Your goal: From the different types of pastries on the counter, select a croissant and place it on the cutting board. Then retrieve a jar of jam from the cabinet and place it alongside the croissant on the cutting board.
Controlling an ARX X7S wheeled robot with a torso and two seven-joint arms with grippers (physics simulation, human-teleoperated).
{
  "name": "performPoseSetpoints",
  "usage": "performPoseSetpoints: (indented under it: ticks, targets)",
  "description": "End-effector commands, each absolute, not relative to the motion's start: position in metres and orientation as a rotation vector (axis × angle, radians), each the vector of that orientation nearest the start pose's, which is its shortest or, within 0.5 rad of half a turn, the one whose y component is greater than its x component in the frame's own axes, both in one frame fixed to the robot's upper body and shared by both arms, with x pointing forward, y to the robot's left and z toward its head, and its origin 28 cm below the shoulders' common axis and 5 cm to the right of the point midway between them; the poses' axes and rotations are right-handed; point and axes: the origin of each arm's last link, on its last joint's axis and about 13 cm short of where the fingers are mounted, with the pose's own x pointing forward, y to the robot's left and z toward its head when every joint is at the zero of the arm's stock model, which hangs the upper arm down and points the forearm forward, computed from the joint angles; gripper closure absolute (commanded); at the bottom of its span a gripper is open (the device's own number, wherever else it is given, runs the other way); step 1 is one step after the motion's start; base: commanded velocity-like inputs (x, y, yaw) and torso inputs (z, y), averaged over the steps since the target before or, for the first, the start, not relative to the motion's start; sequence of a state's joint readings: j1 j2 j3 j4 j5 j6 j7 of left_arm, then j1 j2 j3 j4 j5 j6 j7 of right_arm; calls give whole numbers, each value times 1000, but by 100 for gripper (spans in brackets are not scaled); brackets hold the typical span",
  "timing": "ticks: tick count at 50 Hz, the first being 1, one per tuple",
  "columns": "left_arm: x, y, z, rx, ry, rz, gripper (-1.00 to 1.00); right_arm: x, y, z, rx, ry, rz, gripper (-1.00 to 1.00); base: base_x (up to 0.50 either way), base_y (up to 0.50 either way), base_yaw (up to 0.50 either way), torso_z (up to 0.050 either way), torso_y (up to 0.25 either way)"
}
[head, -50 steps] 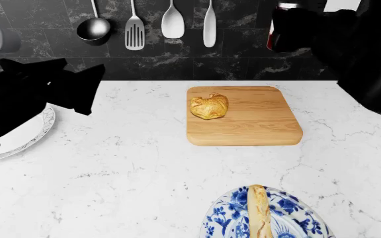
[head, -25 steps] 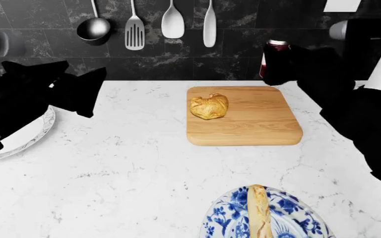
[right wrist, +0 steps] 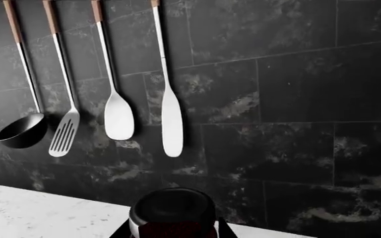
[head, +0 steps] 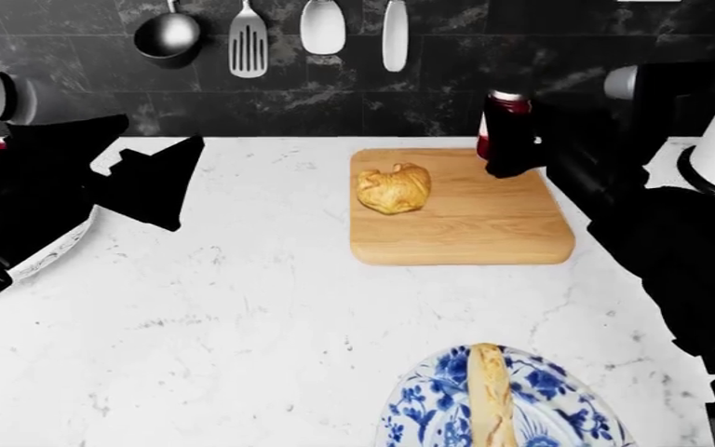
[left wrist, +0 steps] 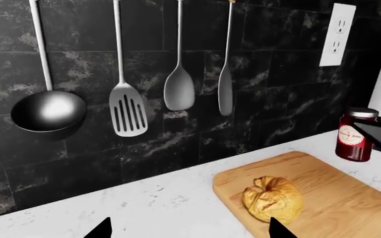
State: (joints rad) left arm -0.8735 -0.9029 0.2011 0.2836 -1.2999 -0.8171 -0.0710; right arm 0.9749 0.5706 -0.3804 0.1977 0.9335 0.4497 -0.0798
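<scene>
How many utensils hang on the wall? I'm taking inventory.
4, in a row on the dark tiles: ladle, slotted spatula, spoon, flat spatula.

The renders are sharp, without blur. The white counter [head: 246,307] is evenly bright, the dark wall [right wrist: 296,99] dim. Soft glare lies on the ladle [left wrist: 47,112]. Both arms look almost pure black.

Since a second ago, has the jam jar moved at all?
Yes. The jar of jam, held in the right hand, has come down from high against the dark wall to the far right corner of the cutting board, nearer the croissant.
</scene>
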Motion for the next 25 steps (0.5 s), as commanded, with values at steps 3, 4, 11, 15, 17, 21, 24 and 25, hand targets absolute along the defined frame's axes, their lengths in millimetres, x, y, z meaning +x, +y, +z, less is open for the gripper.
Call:
performPoseSetpoints:
  ticks: [3,4,11,15,17,21,24,25]
  targets:
    - [261,313,272,-9,-9,-471,-100,348,-182,234,111,-117,394,100,0,0,0,0,-136]
    - [261,313,272,-10,-10,-470,-100,348,-182,234,108,-114,395,100,0,0,0,0,-117]
    - [261,314,274,-23,-15,-466,-100,346,-184,237,87,-102,390,100,0,0,0,0,-7]
    - [260,314,274,-25,-17,-465,-100,345,-185,237,74,-96,390,100,0,0,0,0,0]
    - [260,314,275,-27,-18,-467,-100,345,-186,236,66,-91,389,100,0,0,0,0,0]
    - [260,314,275,-31,-19,-467,-100,345,-186,233,56,-81,389,100,0,0,0,0,0]
    - [260,314,275,-33,-18,-467,-100,344,-185,231,58,-70,394,100,0,0,0,0,0]
    - [260,314,275,-33,-18,-467,-100,344,-185,229,58,-64,396,100,0,0,0,0,0]
